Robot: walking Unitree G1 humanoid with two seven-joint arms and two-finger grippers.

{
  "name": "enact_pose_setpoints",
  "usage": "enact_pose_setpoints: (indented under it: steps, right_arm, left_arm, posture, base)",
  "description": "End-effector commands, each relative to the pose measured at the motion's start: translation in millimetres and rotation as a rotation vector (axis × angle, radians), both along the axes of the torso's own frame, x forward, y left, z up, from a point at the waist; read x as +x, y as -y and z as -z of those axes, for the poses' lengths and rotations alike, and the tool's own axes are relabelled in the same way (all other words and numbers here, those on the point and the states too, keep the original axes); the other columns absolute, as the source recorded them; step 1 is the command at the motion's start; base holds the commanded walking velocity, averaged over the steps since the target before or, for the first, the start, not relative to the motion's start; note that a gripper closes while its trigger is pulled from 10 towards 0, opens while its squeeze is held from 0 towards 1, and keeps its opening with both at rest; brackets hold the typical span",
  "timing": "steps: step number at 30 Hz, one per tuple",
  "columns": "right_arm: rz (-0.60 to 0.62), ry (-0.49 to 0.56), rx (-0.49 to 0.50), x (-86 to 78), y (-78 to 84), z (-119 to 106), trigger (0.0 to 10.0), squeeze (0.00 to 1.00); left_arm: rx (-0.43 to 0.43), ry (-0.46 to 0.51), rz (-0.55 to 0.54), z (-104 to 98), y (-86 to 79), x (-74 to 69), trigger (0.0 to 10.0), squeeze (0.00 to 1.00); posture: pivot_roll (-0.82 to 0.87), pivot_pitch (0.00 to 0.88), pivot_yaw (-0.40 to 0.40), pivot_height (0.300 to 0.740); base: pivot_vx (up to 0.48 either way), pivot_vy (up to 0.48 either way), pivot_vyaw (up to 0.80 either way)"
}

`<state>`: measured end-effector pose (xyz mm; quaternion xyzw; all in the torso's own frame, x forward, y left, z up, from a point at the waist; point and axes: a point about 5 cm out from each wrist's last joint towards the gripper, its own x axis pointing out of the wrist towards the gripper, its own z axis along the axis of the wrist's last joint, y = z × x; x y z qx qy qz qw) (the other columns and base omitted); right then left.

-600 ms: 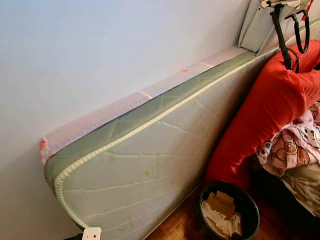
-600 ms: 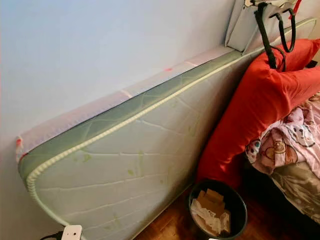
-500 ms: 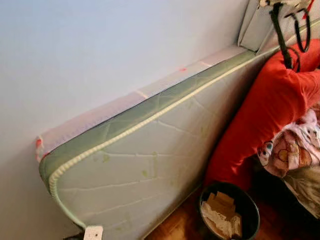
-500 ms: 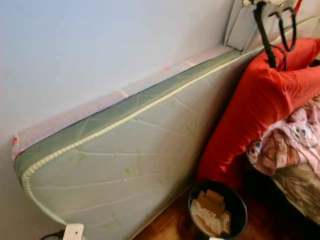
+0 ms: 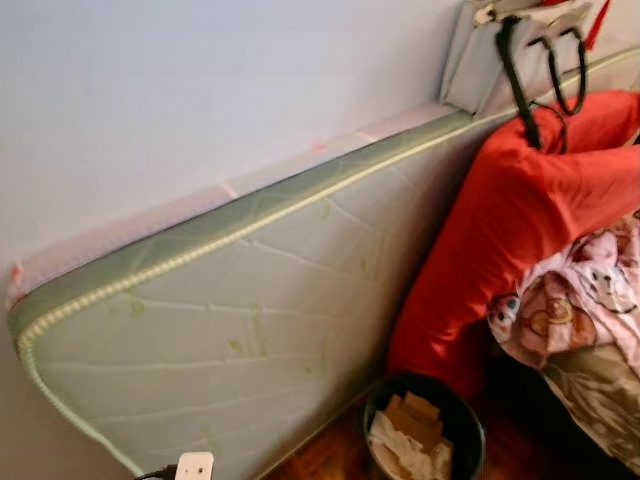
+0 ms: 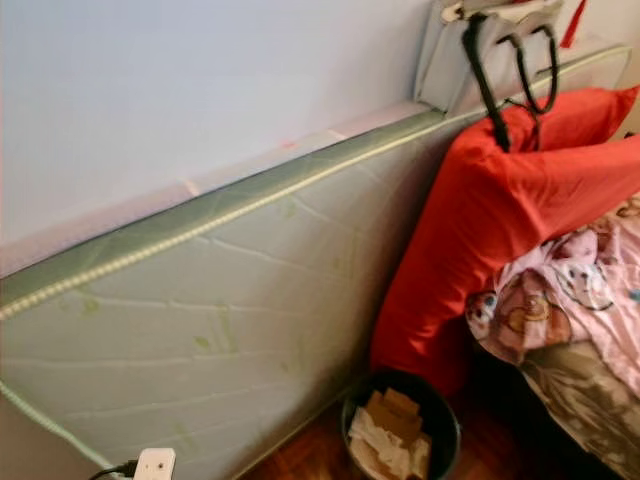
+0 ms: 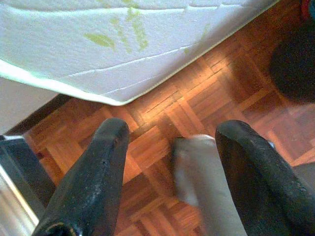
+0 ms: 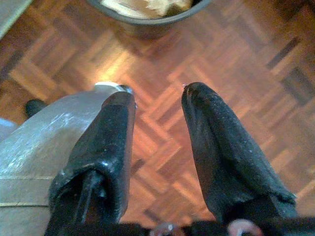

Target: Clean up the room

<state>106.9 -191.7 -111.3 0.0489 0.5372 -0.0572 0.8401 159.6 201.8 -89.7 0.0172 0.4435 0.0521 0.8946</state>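
A black waste bin point(image 5: 466, 418) stands on the parquet floor at the foot of a red pillow point(image 5: 500, 220). It holds crumpled paper and cardboard pieces point(image 5: 405, 430). My left gripper point(image 7: 170, 142) hangs open over the floor beside the lower edge of the mattress point(image 7: 98, 44), with nothing between its fingers. My right gripper point(image 8: 157, 105) is also open and holds nothing. It hangs above the parquet, just short of the bin's rim point(image 8: 147, 19).
A pale green mattress point(image 5: 250, 300) leans on its side against the blue-white wall. A pink printed blanket point(image 5: 580, 310) lies on the bed at the right. A black-strapped bag point(image 5: 530, 60) hangs above the pillow. A white part of my own arm shows low by the mattress.
The whole picture has slid left and slightly down, so the camera has turned. The mattress, pillow and bin have not moved.
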Motion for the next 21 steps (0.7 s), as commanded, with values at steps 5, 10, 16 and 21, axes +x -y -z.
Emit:
enact_pose_setpoints:
  steps: [5, 10, 16, 21]
  right_arm:
    - [-0.03, 0.144, -0.036, 78.1, 26.1, -32.4, 10.0, 0.0]
    - [-0.022, 0.155, -0.043, 80.2, 26.9, -33.7, 10.0, 0.0]
    - [-0.004, 0.167, -0.033, 81.5, 26.0, -34.2, 10.0, 0.0]
    - [0.001, 0.188, -0.008, 82.3, 24.4, -34.7, 10.0, 0.0]
  left_arm:
    - [-0.039, -0.052, 0.062, -5.8, 7.3, 22.4, 10.0, 0.0]
    - [-0.039, -0.049, 0.059, -6.6, 7.0, 24.0, 10.0, 0.0]
    - [-0.04, -0.05, 0.061, -7.0, 6.3, 24.8, 10.0, 0.0]
    - [-0.042, -0.05, 0.055, -6.9, 6.1, 24.5, 10.0, 0.0]
  posture:
    - [0.01, 0.0, -0.078, 0.74]
    - [0.0, 0.0, -0.078, 0.74]
    - [-0.01, 0.0, -0.074, 0.74]
    - [-0.01, 0.0, -0.074, 0.74]
  base:
    - [0.0, -0.362, -0.51]
    - [0.0, -0.361, -0.28]
    - [0.0, -0.36, 0.0]
    - [0.0, -0.361, 0.0]
